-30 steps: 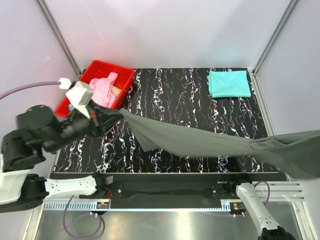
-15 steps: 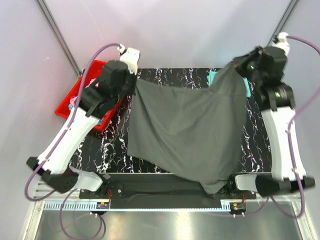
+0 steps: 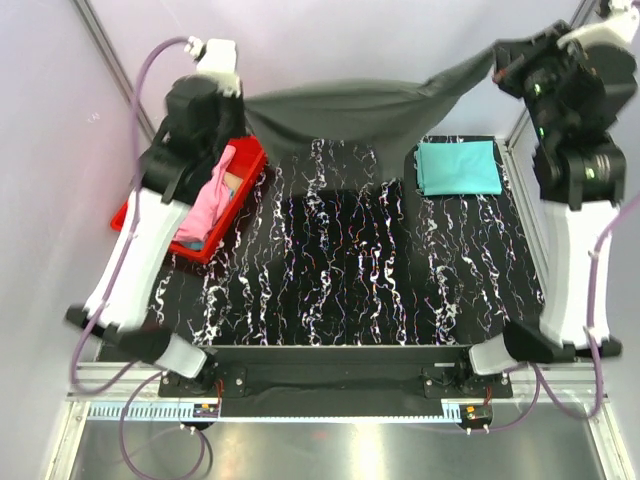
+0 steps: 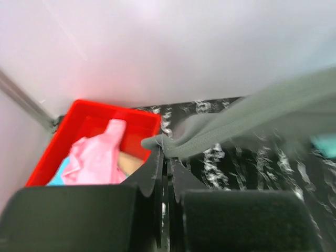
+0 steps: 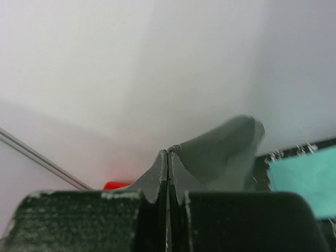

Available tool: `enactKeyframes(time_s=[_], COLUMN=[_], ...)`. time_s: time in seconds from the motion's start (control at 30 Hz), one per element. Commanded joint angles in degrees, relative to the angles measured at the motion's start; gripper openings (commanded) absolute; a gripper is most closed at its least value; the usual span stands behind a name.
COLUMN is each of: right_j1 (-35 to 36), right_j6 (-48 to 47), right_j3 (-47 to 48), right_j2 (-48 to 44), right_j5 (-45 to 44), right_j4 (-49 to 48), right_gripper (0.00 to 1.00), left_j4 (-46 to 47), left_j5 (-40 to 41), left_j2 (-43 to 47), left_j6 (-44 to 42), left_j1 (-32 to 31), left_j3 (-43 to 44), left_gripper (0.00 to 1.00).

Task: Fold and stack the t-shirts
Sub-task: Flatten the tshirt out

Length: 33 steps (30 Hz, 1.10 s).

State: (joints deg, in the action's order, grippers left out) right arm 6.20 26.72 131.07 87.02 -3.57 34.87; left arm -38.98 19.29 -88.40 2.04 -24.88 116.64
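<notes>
Because a shirt has to be spread out before it can be folded, the two arms hold this one up by its edge, one end each, so it hangs wide. Nearest the arm bases is the table (image 3: pixel 340 290), which is hard and flat and black with thin white wiggly lines like stone. I think the shirt will be laid down on it. Farther back on the right lies the teal shirt (image 3: pixel 458 167), folded into a neat flat rectangle, which is likely the start of the stack. On the left sits the bin (image 3: pixel 232 215), made of hard red plastic with straight walls. The pink shirt (image 3: pixel 208 195) lies in it in a soft crumpled heap, not yet folded. Farthest of all, up above the back edge of the table, the grey shirt (image 3: pixel 350 105) is stretched in the air between the arms. It is thin, soft cloth, and it sags a little in the middle. The left gripper (image 4: pixel 164 149) is pinched tight on one end. The right gripper (image 5: pixel 169 152) is pinched tight on the other end. Behind it all is a plain pale wall (image 3: pixel 350 40).
</notes>
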Motion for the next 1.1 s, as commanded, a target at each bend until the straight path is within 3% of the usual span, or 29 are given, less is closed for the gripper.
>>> enactKeyframes(time_s=[0.0, 0.03, 0.13, 0.4, 0.53, 0.63, 0.83, 1.07], right_j1=[-0.48, -0.48, -0.48, -0.48, -0.48, -0.48, -0.4, -0.48], right_j6=[-3.08, -2.47, 0.07, 11.14, 16.51, 20.82, 25.04, 26.36], right_j3=[-9.65, -18.74, -33.88, -60.82, -76.61, -84.53, -88.96, -88.79], right_j2=[-9.3, -12.03, -21.87, -42.97, -50.18, -53.08, -55.12, -56.43], right_j5=[-4.33, -4.6, -6.0, -11.45, -3.58, 1.18, -1.6, -5.65], right_j4=[0.9, 0.2, 0.71, 17.15, 18.91, 20.41, 22.95, 25.86], right_gripper=[0.0, 0.0, 0.0, 0.0, 0.0, 0.0, 0.0, 0.0], left_j4=[7.69, 7.43, 4.8, -11.72, -10.5, -8.31, -4.09, -2.94], left_j5=[-9.07, -12.4, -13.92, -7.16, -5.32, -8.37, -12.34, -9.88], left_j2=[12.71, 16.03, 21.75, 28.97, 31.97, 33.03, 28.73, 26.08], left_j6=[2.6, 3.14, 4.55, 12.62, 18.33, 22.99, 29.86, 36.71], left_j1=[-0.78, -1.13, -3.76, -8.16, -8.16, -8.08, -8.16, -8.16], left_j3=[-11.14, -14.13, -25.38, -51.05, -61.5, -65.56, -72.32, -76.03], left_gripper=[0.0, 0.0, 0.0, 0.0, 0.0, 0.0, 0.0, 0.0])
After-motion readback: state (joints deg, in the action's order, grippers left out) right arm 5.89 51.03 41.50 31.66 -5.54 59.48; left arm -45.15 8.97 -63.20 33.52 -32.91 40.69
